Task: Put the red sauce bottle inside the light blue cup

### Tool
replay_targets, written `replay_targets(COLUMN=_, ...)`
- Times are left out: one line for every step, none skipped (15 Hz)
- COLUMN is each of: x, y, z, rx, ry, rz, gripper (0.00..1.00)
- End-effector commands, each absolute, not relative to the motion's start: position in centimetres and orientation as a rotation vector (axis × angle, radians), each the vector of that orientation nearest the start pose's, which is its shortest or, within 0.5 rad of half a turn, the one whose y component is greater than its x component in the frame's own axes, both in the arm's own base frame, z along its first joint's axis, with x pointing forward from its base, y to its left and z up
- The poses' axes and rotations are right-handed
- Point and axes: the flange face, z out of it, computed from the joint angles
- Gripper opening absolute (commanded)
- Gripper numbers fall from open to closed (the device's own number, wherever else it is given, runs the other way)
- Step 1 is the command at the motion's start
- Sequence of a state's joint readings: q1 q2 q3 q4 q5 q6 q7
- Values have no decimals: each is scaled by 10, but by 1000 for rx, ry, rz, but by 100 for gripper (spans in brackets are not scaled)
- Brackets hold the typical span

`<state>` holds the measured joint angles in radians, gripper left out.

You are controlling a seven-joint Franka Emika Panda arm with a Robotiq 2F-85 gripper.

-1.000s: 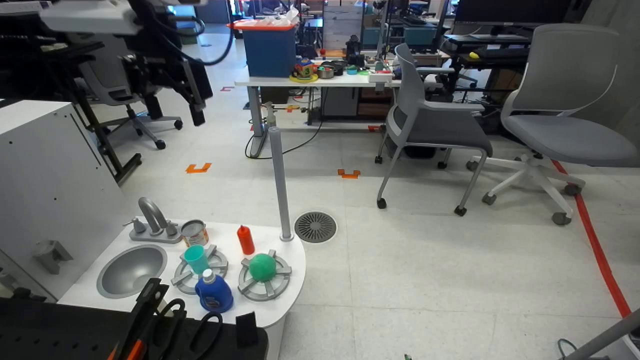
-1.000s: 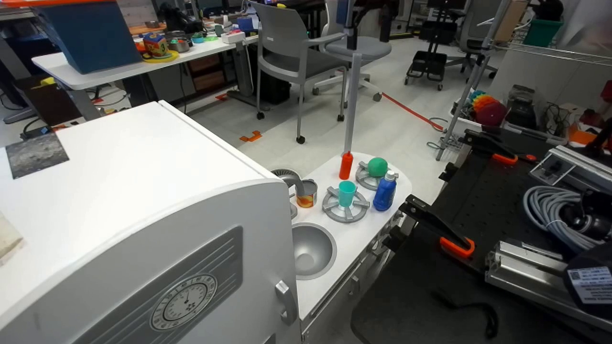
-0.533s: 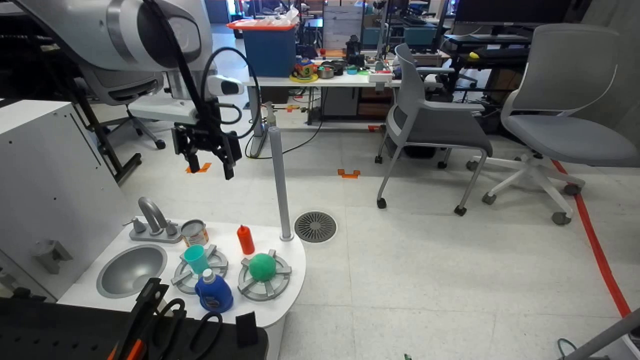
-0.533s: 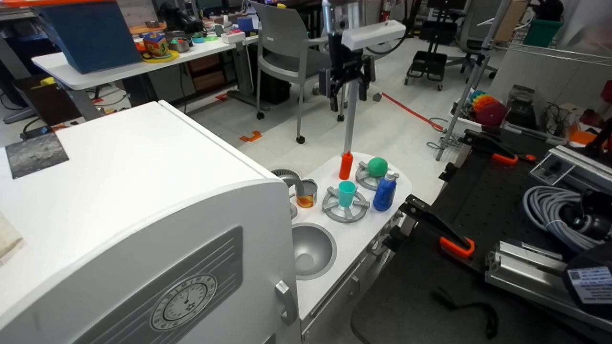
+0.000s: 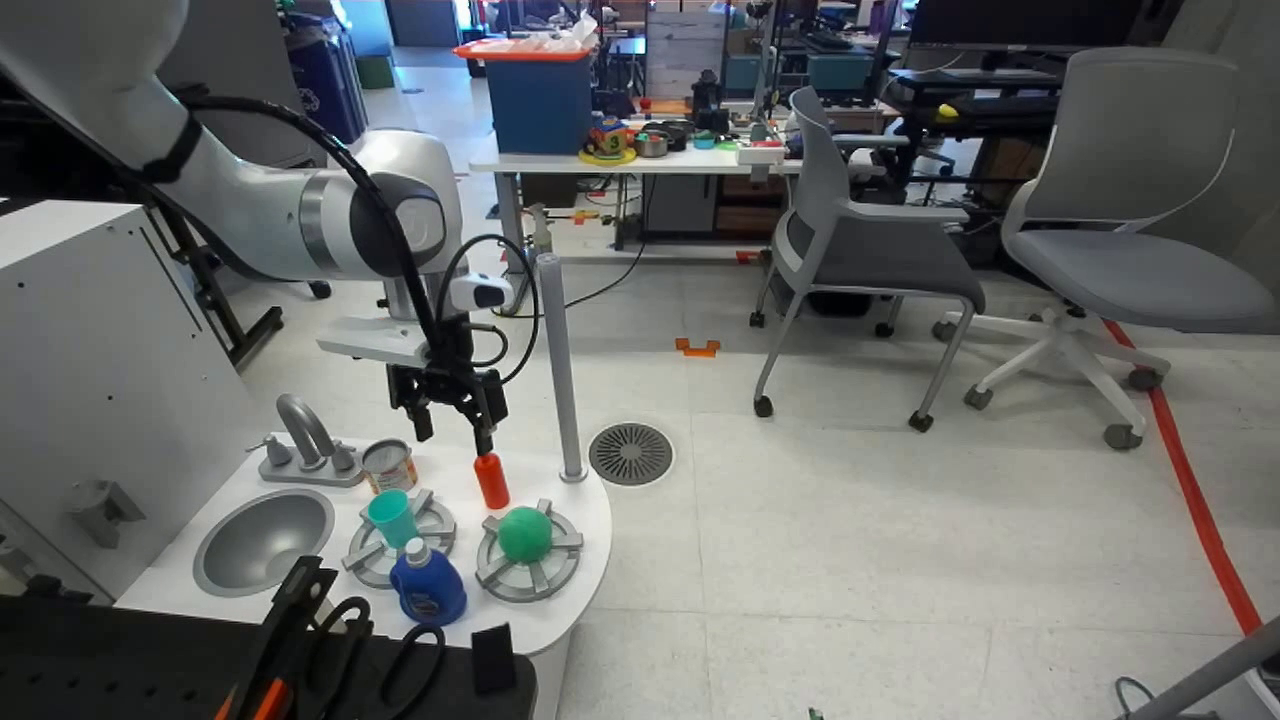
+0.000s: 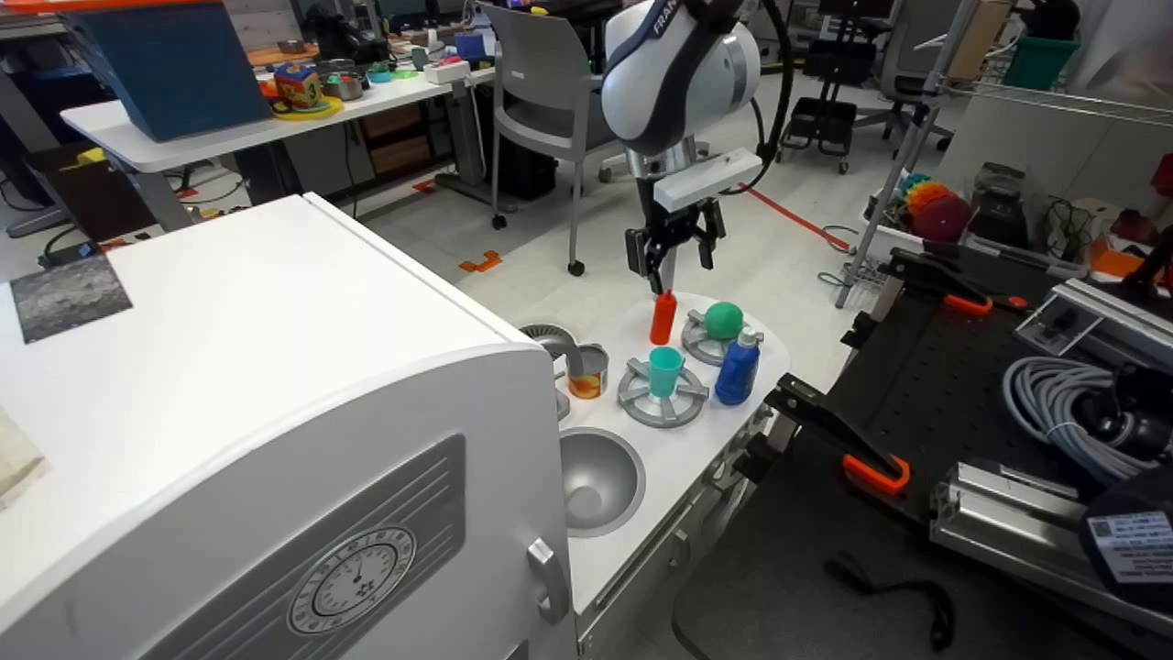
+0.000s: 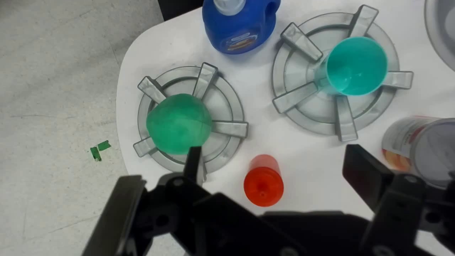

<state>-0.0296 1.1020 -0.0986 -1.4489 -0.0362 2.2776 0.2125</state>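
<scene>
The red sauce bottle (image 5: 492, 483) stands upright on the white toy counter (image 5: 455, 462); an exterior view (image 6: 663, 319) and the wrist view (image 7: 263, 186) show it too. The light blue cup (image 5: 392, 517) stands open side up on a grey burner; it shows in an exterior view (image 6: 664, 369) and the wrist view (image 7: 356, 65). My gripper (image 7: 273, 160) is open and empty. In both exterior views the gripper (image 5: 454, 437) (image 6: 681, 275) hangs above the counter, over the bottle. In the wrist view the bottle lies between the fingers, nearer the left one, touching neither.
A green round item (image 7: 179, 123) sits on the second burner, beside the bottle. A blue jug (image 7: 241, 26) stands at the counter's front edge. A can (image 7: 419, 147) stands near the right finger. A grey post (image 5: 560, 370) rises behind the bottle. A faucet (image 5: 312, 430) and sink (image 5: 265, 545) lie beyond the can.
The arm has come into view and moved down and toward the bottle, from high above the counter to just above the bottle. The gripper stays open. The bottle and cup have not moved.
</scene>
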Motion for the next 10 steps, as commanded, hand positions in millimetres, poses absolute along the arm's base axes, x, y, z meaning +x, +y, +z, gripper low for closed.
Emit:
replay_targets(x=663, y=-85, z=-20, rx=-3237, ry=505, rz=404, gripper=100)
replay_targets(x=665, y=-87, z=-26, rx=-3239, ry=517, rz=405, gripper=100)
replay_targets(x=667, y=-89, z=-30, rx=-3240, ry=530, rz=407, gripper=100)
replay_targets(x=670, y=-91, z=-35, rx=-3245, ry=540, rz=402, gripper=100)
replay_targets(x=672, y=-92, z=-39, rx=-3250, ry=545, rz=395, gripper=100)
replay_targets(x=675, y=-92, z=-42, rx=-3251, ry=551, rz=390, gripper=100)
replay_targets(x=678, y=-93, z=-45, rx=-3251, ry=559, rz=388, gripper=100)
replay_targets(x=682, y=-92, z=-48, rx=-3254, ry=565, rz=379, gripper=100)
replay_targets(x=684, y=-91, z=-51, rx=-3257, ry=570, rz=373, gripper=100)
replay_targets(x=688, y=-89, z=-54, rx=-3259, ry=578, rz=367, gripper=100)
